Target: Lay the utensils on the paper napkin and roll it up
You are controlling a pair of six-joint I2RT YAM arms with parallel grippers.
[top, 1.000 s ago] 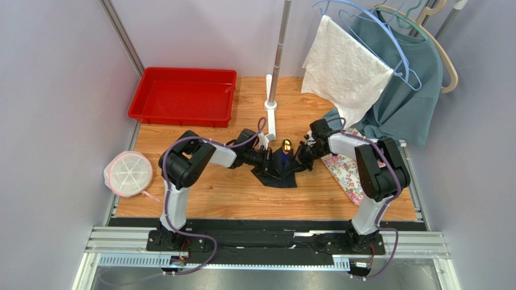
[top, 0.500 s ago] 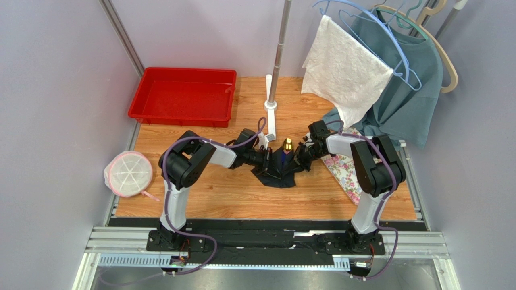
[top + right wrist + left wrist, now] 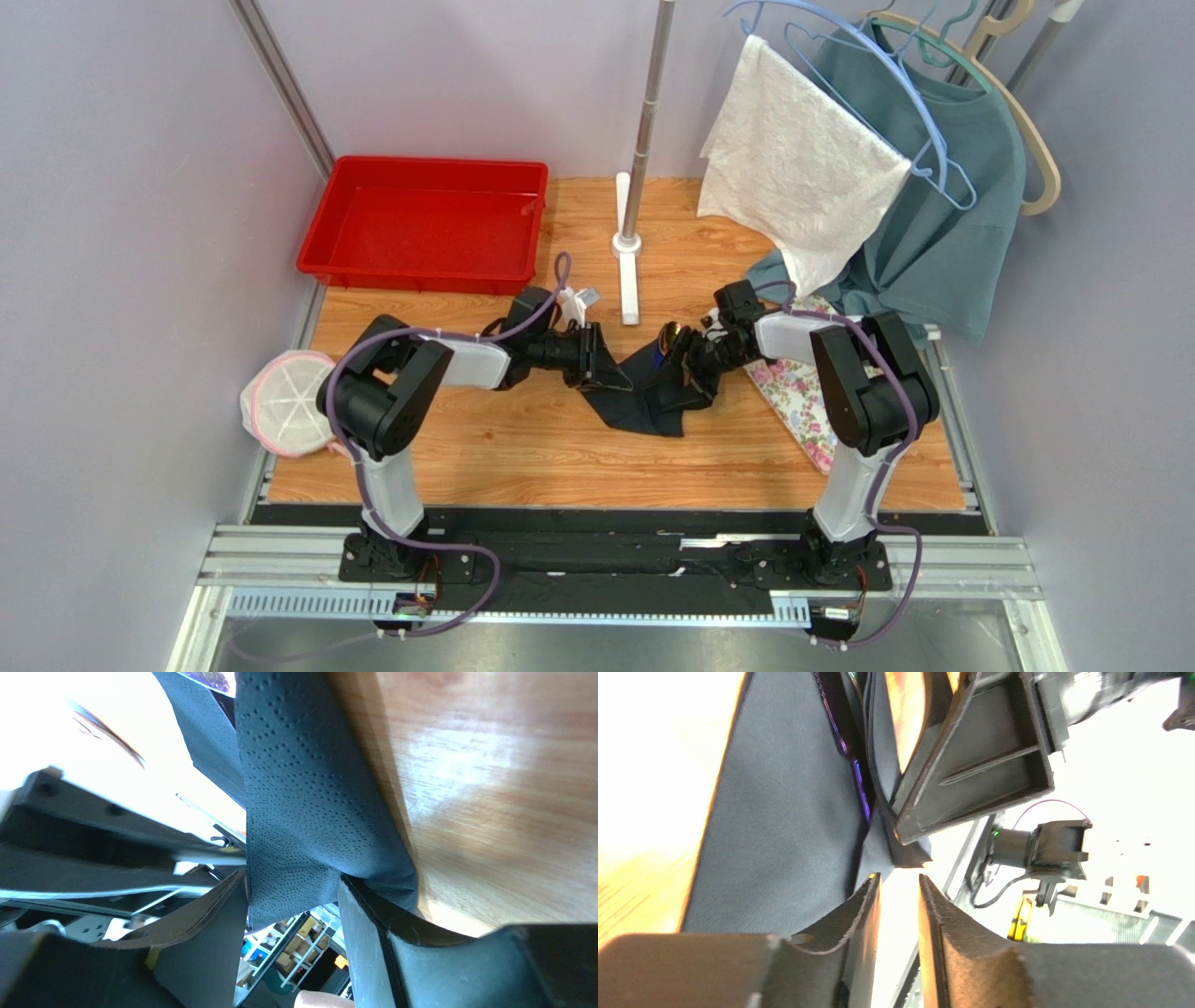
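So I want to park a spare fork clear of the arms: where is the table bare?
Bare wood: the near strip between napkin and table edge; also between pole and white cloth. Crowded mid-table, where left hand and right hand meet at it.

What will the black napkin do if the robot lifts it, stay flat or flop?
Probably flop: the napkin already lies crumpled and folded, not flat. Its surface looks thin and dimpled like tissue, so it is likely very light and easy to tear. It bunches inside the right end effector, so it should bend wherever pinched.
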